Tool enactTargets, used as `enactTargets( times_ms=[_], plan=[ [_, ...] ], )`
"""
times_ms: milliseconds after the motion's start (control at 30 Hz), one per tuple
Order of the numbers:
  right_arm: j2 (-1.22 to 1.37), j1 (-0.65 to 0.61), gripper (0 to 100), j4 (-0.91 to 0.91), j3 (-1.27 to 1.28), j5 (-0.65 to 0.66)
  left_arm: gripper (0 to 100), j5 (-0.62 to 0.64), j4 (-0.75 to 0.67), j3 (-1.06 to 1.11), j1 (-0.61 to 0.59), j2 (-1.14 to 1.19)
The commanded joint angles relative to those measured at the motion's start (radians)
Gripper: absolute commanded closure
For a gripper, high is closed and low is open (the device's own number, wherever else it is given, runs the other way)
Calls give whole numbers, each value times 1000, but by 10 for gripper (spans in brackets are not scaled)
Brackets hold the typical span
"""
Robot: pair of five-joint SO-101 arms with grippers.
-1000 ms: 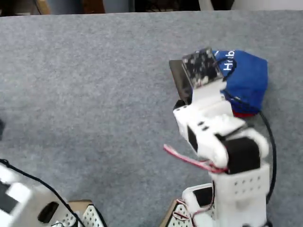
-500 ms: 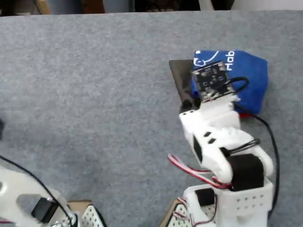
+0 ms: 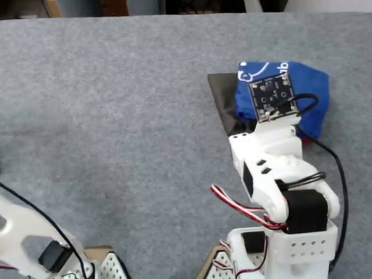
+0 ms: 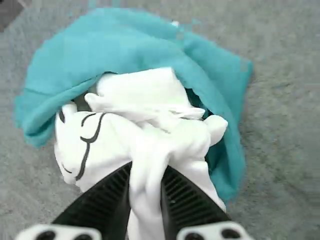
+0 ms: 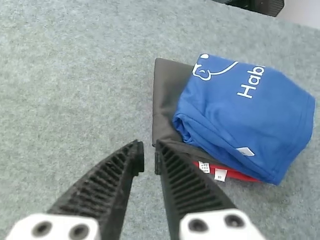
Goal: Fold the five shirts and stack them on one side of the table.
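Far to the left of the stack (image 3: 314, 99), the left arm (image 3: 26, 244) is sitting at the near edge of the desk (image 3: 116, 87), well apart from the stack. Its jaws are clamping a bunched ridge of the white shirt (image 4: 150, 140), and that shirt is lying crumpled in the lap of the teal shirt (image 4: 120, 50). I cannot place this pair against the stack.

Here's the worry: the teal is wrapping around the white on one side, so a lift is likely dragging both up together. The grip is also on a wad, not a hem or shoulder, so the white may come up twisted and refuse to spread flat.

Moving right, the right arm (image 3: 273, 174) is hanging over the near side of the stack. Its jaws are nearly together with just a slit between them, holding nothing, well above the black shirt's near corner. They're so high that a level push toward the stack would pass above that black corner.

No bin or basket is in play, so the shirts are doing the holding. The teal is cupping the white like a nest. The stack is carrying the blue shirt (image 5: 245, 115) on top, with the black and the red shirt (image 5: 240, 176) peeking out beneath. That's three folded and two waiting, by my count.
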Motion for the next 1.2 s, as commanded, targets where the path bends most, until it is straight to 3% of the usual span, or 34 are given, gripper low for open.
enactTargets(
  times_ms=[0, 100, 300, 500, 667, 1000, 1100, 1167],
  plan=[
    [-15, 0, 939, 20, 18, -81, 971, 8, 41, -186, 35, -117],
    [-15, -63, 939, 64, 71, -150, 971, 8, 41, -188, 38, -207],
    [-16, -183, 939, 137, 105, -163, 971, 8, 41, -166, 111, -413],
    [-87, -236, 939, 187, 113, -163, 971, 6, 41, 28, 226, -655],
    [-145, -236, 939, 201, 189, -163, 971, 6, 41, 354, 341, -898],
    [-268, -241, 939, 161, 286, -163, 970, 0, 35, 1236, 668, -1461],
    [-271, -241, 939, 155, 288, -163, 959, -2, 35, 1451, 716, -1579],
    [-271, -241, 939, 155, 303, -163, 895, 0, 35, 1563, 713, -1637]
  ],
)
